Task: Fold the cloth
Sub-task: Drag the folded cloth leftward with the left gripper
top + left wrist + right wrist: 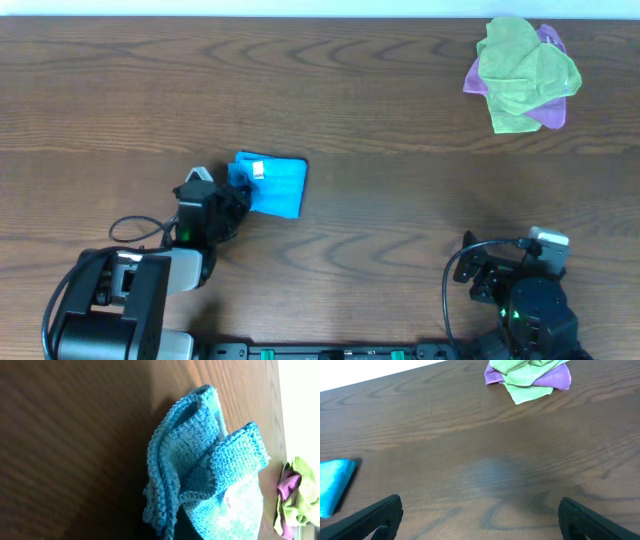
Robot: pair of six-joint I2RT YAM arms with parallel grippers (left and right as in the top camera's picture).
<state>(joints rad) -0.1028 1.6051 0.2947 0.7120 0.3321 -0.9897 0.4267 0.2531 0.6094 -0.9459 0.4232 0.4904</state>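
Observation:
The sky-blue cloth [272, 185] lies folded into a small rectangle on the table left of centre, its white tag [257, 170] facing up. My left gripper [232, 200] is at the cloth's left edge. In the left wrist view the cloth's layered edges [200, 465] bunch up and run down between the dark fingers [175, 530], which look shut on them. My right gripper [505, 262] is at the front right, far from the cloth. Its fingers are wide open and empty [485, 525]. The cloth's end shows at the left of the right wrist view [335, 482].
A lime-green cloth [520, 70] lies on a purple-pink cloth [550, 112] at the far right corner; both also show in the right wrist view [530, 375]. The dark wood table [400, 120] ends at a white back edge.

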